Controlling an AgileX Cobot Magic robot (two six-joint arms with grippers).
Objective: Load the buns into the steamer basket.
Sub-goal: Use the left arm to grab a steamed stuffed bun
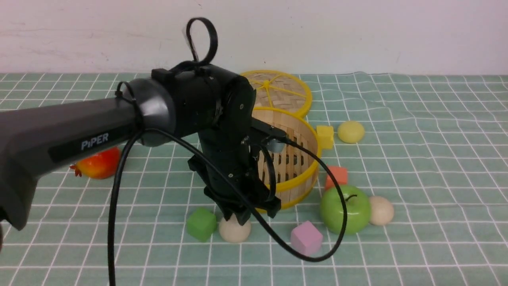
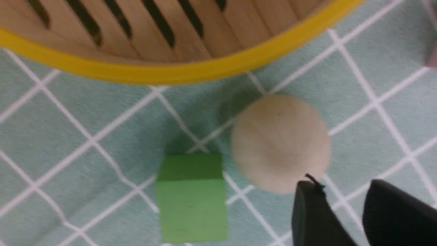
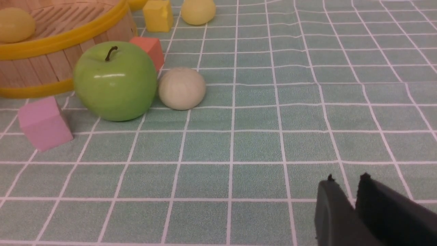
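steamer basket [image 3: 68, 39] holds one pale yellow bun [image 3: 15, 25], left claw [image 2: 341, 193] apart beside a cream bun [image 2: 280, 143], right claw [image 3: 346, 186] narrowly apart, empty.

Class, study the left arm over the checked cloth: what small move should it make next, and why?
Probably slide the left end effector sideways until the cream-white round bun sits between its fingers, jaws widened. In the left wrist view the bun lies on the green checked cloth beside the fingertips, not between them, next to the green cube, outside the round bamboo steamer basket.
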